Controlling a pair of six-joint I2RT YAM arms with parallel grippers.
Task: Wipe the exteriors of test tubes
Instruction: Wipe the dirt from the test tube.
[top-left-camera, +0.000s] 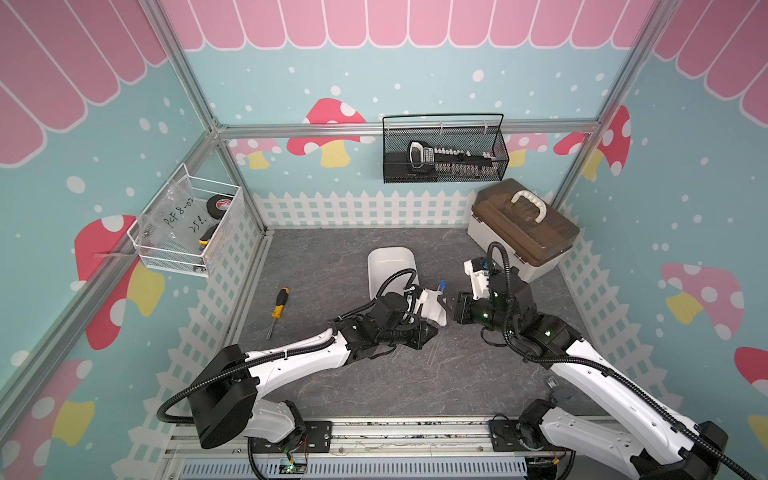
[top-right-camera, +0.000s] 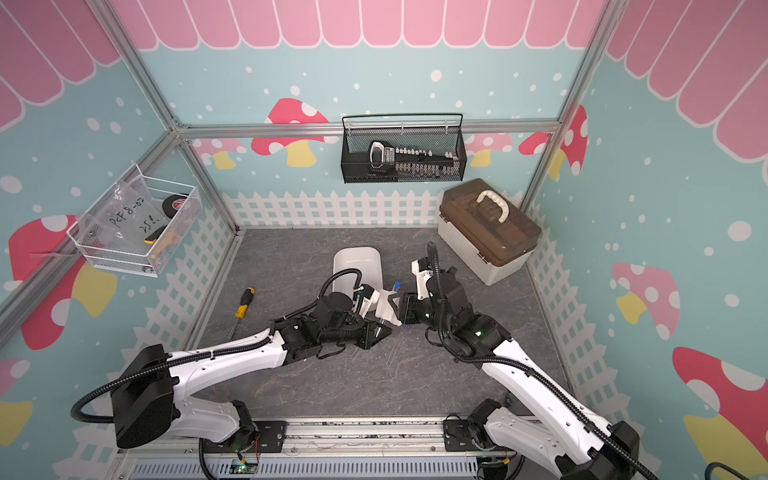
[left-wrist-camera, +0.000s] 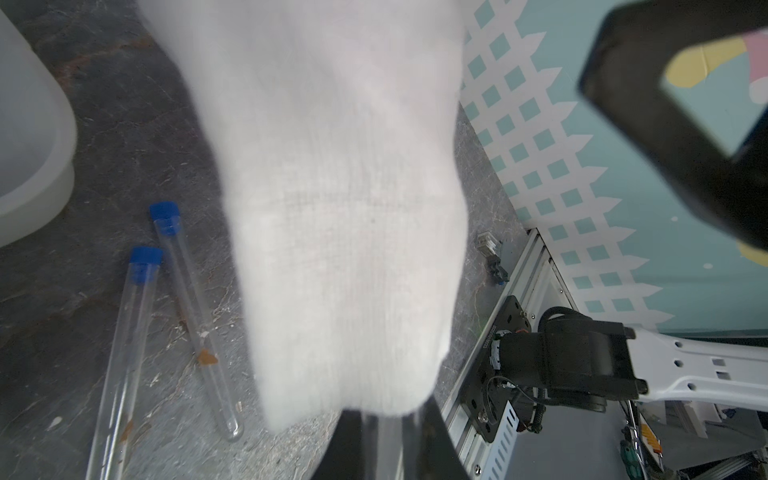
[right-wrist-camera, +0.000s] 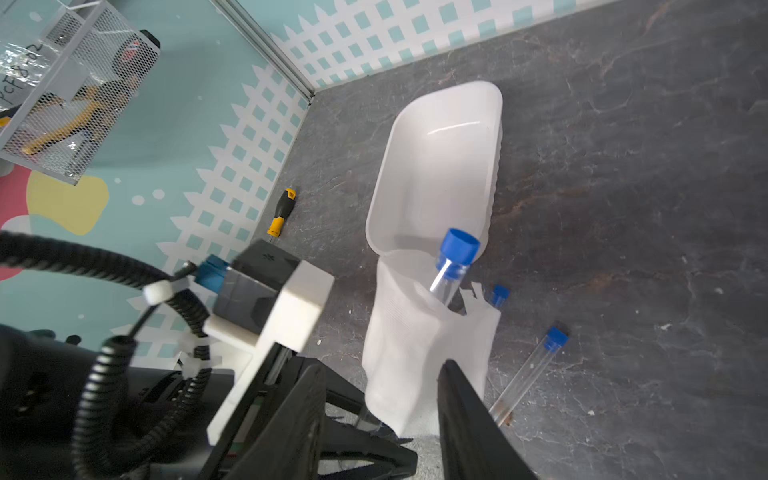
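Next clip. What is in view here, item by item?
held tube: one, clear, blue cap, in left gripper
loose tubes: two seen, clear, blue caps, lying on floor
cloth: one, white, draped over held tube
bin: one, white, mid floor
screwdriver: one, yellow-black, floor, robot's left of bin
toolbox: one, white, brown lid, back corner
black basket: one, hung at back
white basket: one, hung at robot's left
left gripper: one, black, jaws shut on held tube
right gripper: one, black, jaws open beside cloth
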